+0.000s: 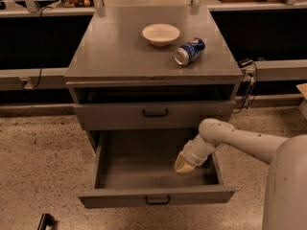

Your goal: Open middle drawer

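I see the middle drawer (139, 164) pulled well out from the cabinet, its front edge and small black handle (157, 200) nearest the camera and its grey floor bare on the left half. My gripper (183, 164) hangs inside it, close to the right wall and about midway front to back. It points down toward the drawer floor, and I cannot make out whether it is spread or closed, or whether it touches the floor. The arm (240, 140) enters over the drawer's right wall, and its bulky near section is cut off at the right and bottom of the view. Above, the taller drawer (115, 115) sits slightly out, with a dark gap under the table top (110, 51). A bowl (160, 34) stands toward the top's far edge, and a can (190, 51) lies on its side nearer the right edge. The open drawer hides whatever lies beneath it. There is speckled floor (38, 166) to the left.
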